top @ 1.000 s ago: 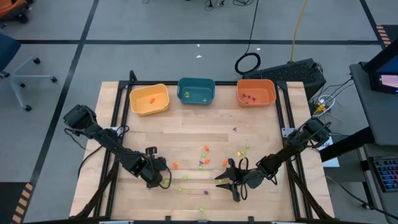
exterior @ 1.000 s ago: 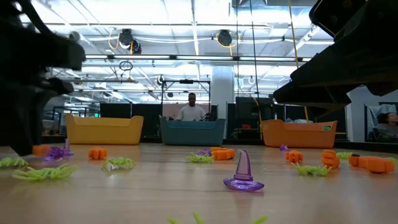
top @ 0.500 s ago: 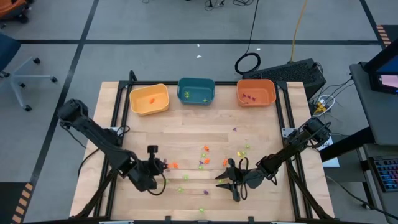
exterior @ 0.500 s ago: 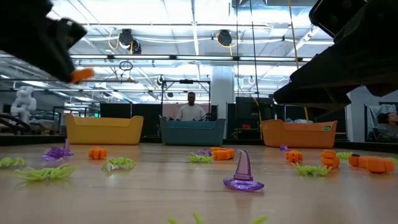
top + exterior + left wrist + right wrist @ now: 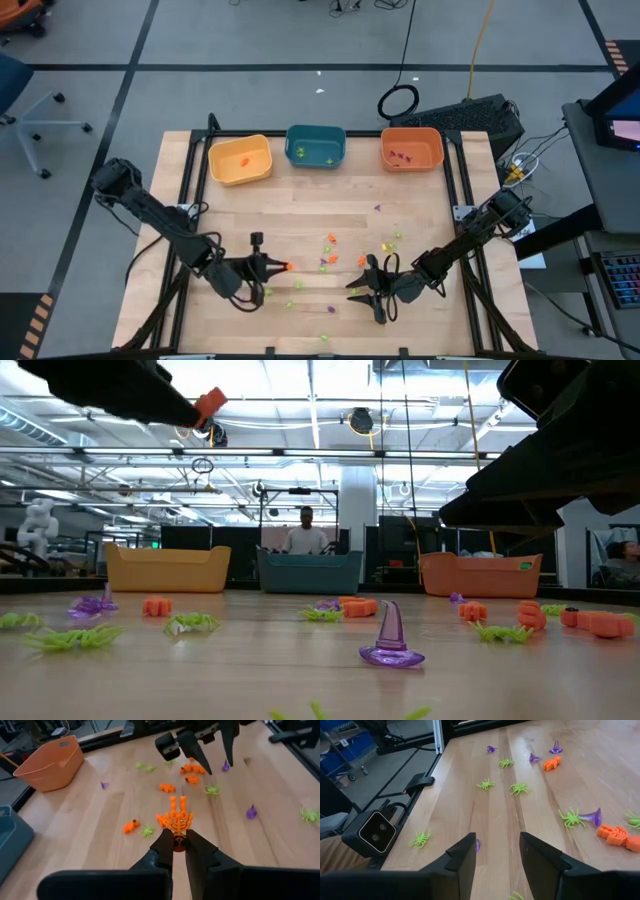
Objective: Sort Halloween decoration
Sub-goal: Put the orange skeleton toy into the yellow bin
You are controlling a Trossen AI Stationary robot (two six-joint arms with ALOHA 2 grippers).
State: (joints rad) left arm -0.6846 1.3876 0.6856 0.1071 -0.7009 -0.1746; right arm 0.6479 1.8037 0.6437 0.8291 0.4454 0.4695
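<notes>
Three bins stood in a row at the far edge of the desk (image 5: 300, 215): a yellow bin (image 5: 240, 159) with one orange trinket inside, a teal bin (image 5: 315, 145) with a couple of light-green ones, and an orange bin (image 5: 411, 148) with a few purple ones. The rest of the Halloween decoration (image 5: 330, 262) lay scattered over the middle and near part of the desk: in the right wrist view, about seven green spiders (image 5: 485, 784), four purple witch hats (image 5: 596, 816) and two orange pieces could be counted; others were too small to count.

The left pincer (image 5: 179, 841) was raised above the desk, its fingers pressed together on the base of an orange skeleton trinket (image 5: 176, 818). The right pincer (image 5: 497, 849) hung low over the near middle of the desk, fingers apart, holding nothing, with a small purple piece (image 5: 477, 845) on the wood between them.
</notes>
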